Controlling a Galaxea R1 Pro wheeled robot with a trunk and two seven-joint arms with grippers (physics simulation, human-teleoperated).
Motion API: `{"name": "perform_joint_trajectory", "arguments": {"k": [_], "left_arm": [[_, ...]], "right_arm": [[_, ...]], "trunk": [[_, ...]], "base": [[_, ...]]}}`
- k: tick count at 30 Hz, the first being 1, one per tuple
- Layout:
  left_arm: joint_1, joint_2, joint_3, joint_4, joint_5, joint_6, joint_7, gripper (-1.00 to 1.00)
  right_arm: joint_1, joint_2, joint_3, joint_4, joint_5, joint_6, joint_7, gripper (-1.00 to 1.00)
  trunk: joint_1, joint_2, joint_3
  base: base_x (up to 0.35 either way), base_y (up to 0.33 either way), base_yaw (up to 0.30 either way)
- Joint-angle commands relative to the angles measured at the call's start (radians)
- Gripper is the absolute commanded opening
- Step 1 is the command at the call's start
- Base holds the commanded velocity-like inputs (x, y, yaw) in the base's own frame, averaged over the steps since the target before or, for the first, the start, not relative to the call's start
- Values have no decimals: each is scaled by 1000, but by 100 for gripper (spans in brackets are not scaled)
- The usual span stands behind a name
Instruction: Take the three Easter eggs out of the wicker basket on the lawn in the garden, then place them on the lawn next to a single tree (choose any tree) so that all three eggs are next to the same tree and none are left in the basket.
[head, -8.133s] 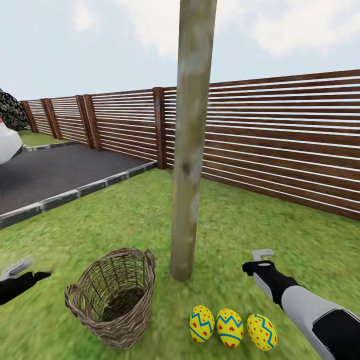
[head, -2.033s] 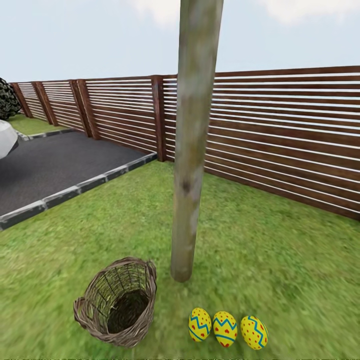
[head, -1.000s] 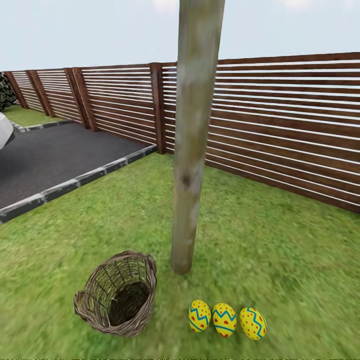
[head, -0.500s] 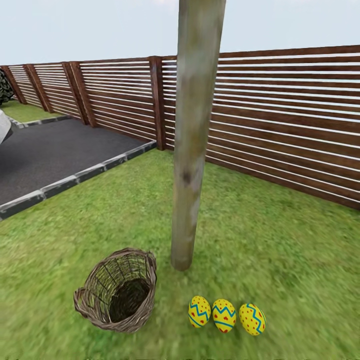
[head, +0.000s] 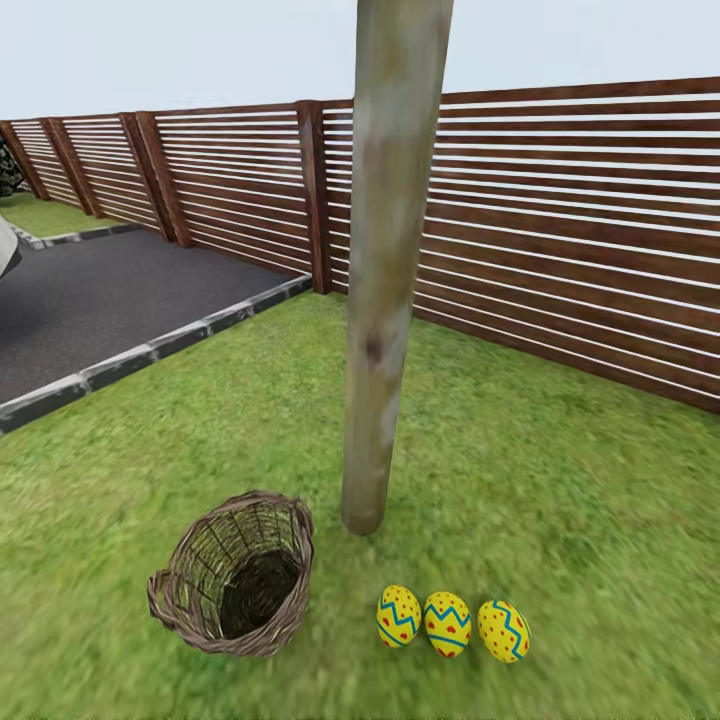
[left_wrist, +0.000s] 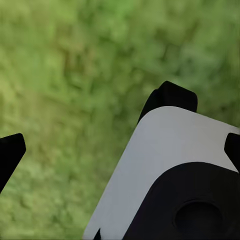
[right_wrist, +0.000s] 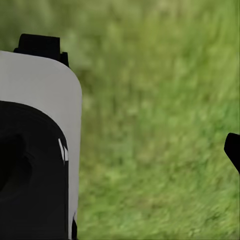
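patchy green lawn (head: 560, 480) bearing a tree, a basket and three eggs

the tree (head: 385, 300) trunk stands mid-lawn; the wicker basket (head: 235, 587) lies tilted at its 7 o'clock, mouth open; three easter eggs (head: 451, 624) sit in a row on the grass at its 5 o'clock, near the trunk's foot.

Three Easter eggs (head: 399, 616) (head: 446, 623) (head: 503, 631) lie on the lawn (head: 560, 520); one wicker basket (head: 235, 588), one tree (head: 385, 270), one slatted wooden fence (head: 560, 220), one asphalt driveway (head: 110, 300).
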Motion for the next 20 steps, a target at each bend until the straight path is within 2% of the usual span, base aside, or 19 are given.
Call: {"name": "perform_joint_trajectory", "arguments": {"k": [1, 20], "left_arm": [[-1, 0, -8, 4, 10, -4, -7, 100], [-1, 0, -8, 4, 10, -4, -7, 100]], "right_arm": [[-1, -1, 9, 0, -7, 3, -2, 100], [-1, -3, 9, 0, -2, 3, -3, 100]], "trunk": [[0, 0, -1], [0, 0, -1]], "base": [[0, 0, 0], [0, 0, 0]]}}
